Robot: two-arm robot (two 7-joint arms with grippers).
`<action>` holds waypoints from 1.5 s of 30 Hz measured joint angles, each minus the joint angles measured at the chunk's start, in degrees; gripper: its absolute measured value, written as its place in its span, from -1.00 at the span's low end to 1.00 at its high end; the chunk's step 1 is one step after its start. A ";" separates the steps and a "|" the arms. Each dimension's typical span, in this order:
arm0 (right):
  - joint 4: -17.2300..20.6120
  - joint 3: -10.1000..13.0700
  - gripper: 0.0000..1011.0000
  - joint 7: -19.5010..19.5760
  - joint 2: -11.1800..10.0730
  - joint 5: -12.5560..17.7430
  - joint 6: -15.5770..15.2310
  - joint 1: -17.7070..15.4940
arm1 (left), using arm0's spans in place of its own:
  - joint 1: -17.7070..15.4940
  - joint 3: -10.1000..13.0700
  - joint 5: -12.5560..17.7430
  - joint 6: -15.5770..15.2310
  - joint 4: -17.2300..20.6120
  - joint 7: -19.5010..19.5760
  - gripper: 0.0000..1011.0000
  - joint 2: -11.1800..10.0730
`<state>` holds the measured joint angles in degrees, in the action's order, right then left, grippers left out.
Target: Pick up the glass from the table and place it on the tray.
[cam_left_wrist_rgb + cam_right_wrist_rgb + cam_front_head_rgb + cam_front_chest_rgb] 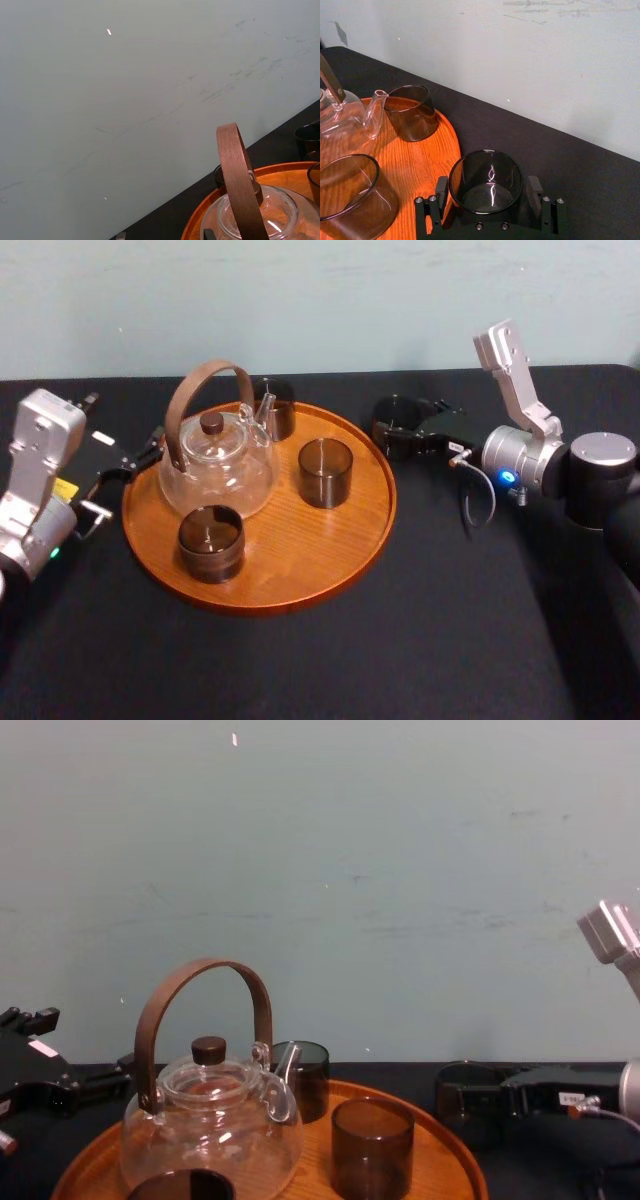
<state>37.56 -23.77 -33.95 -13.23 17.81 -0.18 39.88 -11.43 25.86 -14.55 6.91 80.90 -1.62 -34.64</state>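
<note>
The right pincer [487, 192] is held above the table [450, 640] just off the tray's [300, 575] far right rim. Its fingers [441, 189] are apart on either side of the glass [486, 180], close against the wall, with a thin gap on one side. The glass appears to rest on the cloth, outside the tray. The left pincer [138, 455] sits parked by the tray's left rim, near the teapot [215, 465]; it is open.

The likeliest trouble is the grip. The glass is smooth and round, so an off-centre squeeze could push it out forward or let it slide once raised.

Next is the rim. The glass is just beside it, and a low carry would probably catch its base on the raised edge and tip it.

The tray is also crowded. Three other glasses [325, 472] and the teapot spout take up the far and middle parts, so a straight path inward risks a knock against the nearest glass. The bare wood at the near right looks like the safer spot. Letting go too high there could topple the glass.
</note>
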 joint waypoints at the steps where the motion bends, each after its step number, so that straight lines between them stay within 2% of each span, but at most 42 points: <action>1: -0.24 0.02 0.98 0.00 0.10 -0.11 0.08 0.13 | 0.00 0.00 0.00 0.00 0.00 0.00 0.98 0.00; 19: -6.31 0.87 0.98 0.03 2.61 -2.66 2.03 3.21 | 0.00 0.00 0.00 0.00 0.00 0.00 0.98 0.00; 33: -5.74 0.98 0.98 0.02 2.61 -3.50 2.66 2.94 | 0.00 0.00 0.00 0.00 0.00 0.00 0.98 0.00; 38: -5.80 0.96 0.79 0.02 2.61 -3.38 2.61 2.96 | 0.00 0.00 0.00 0.00 0.00 0.00 0.98 0.00; 45: -5.87 0.92 0.79 0.02 2.61 -3.28 2.52 3.00 | 0.00 0.00 0.00 0.00 0.00 0.00 0.98 0.00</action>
<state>31.69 -22.85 -33.92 -10.62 14.53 2.34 42.88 -11.43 25.86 -14.55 6.91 80.90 -1.62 -34.64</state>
